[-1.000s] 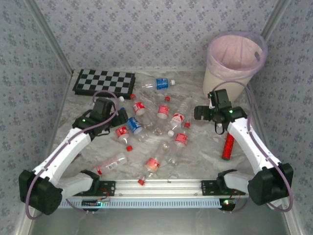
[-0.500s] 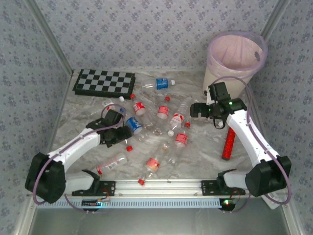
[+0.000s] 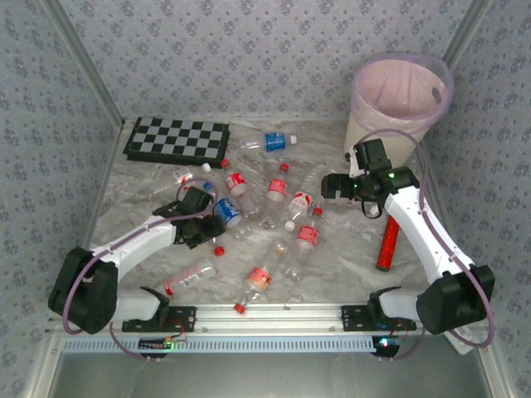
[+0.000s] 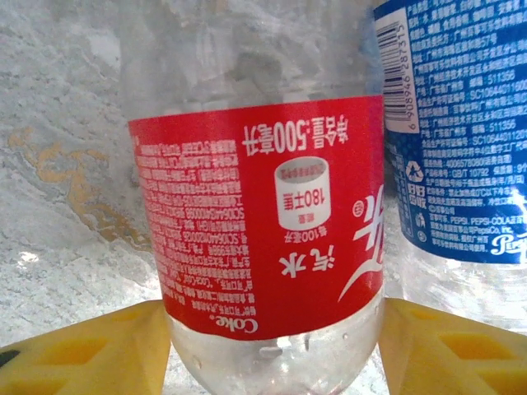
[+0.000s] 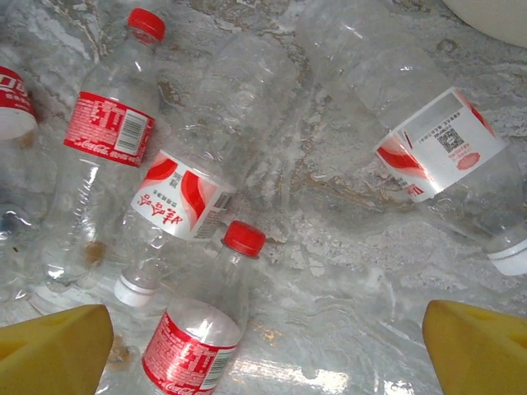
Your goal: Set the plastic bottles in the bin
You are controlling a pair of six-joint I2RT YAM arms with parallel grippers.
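I saw left claw [image 4: 276, 341] astride red-label bottle [image 4: 263, 214], centre frame, grip unclear; right claw [image 5: 263, 341] stood wide over tabletop [image 5: 346, 271].

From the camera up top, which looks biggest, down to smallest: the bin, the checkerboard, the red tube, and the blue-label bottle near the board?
1. bin
2. checkerboard
3. red tube and blue-label bottle: they look about alike, too close to rank.

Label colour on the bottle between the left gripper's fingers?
Red with white print; the bottle label shows best in the left wrist view.
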